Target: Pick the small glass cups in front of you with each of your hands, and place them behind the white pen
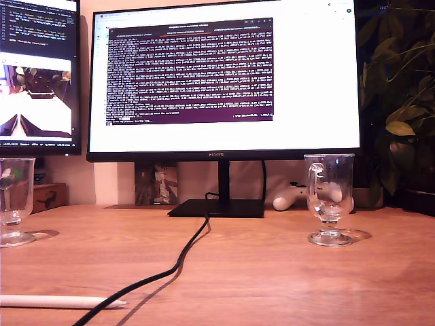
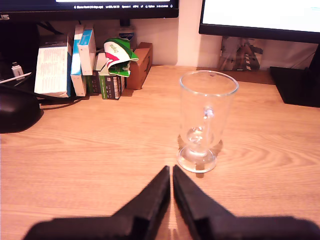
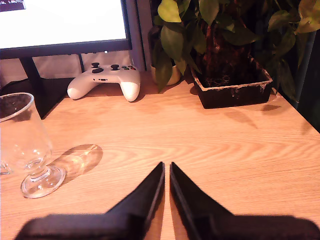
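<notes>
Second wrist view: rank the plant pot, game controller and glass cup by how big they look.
1. Plant pot
2. Glass cup: nearer and cut off by the frame edge.
3. Game controller

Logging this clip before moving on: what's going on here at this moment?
Nothing is held yet. Two clear glass footed mugs stand upright on the wooden desk: one at the exterior view's left, one at its right. My first gripper sits shut just short of the first mug, my second gripper shut beside the other. The slim white pen lies near the front edge, next to a black cable.
</notes>
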